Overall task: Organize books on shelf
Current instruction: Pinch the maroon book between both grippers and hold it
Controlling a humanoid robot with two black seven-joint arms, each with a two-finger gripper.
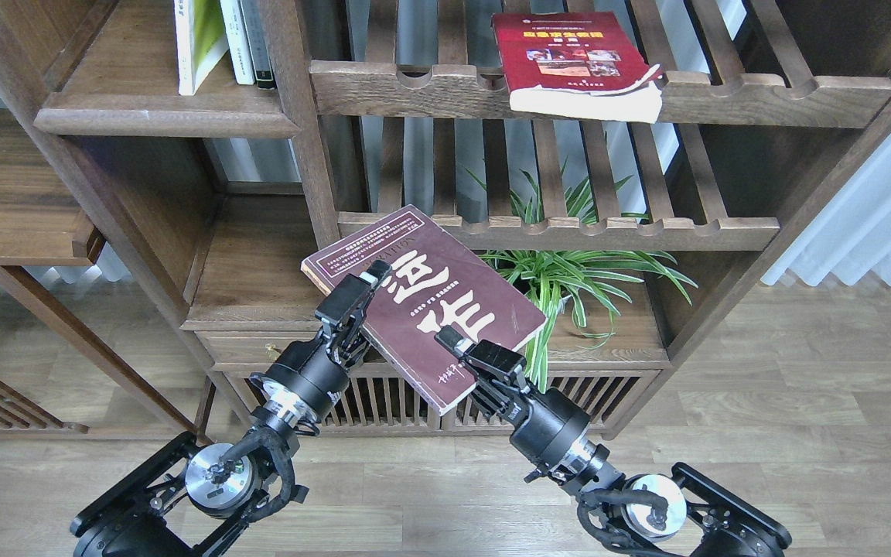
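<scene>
Two black arms rose from the bottom of the head view, holding a dark maroon book [430, 305] between them in front of the bookcase. The right gripper [453, 340] was clamped on the book's near edge, one finger lying over the cover beside the big white characters. The left gripper [364, 298] pinched the book's left long edge, its jaws closed on it. The book lay tilted, cover up, its long axis running from the near right to the far left, so its far corner pointed toward the bookcase's left bay. Behind it a spider plant [577, 271] spread under a slatted rack [561, 228]. Farther up and to the left was the shelf [159, 116], a solid dark board where a yellow-green book [199, 42] stood upright among others. The left arm looked nearer that shelf. At far right, a red book [577, 62] lay flat on the upper slatted rack, overhanging its front rail.
</scene>
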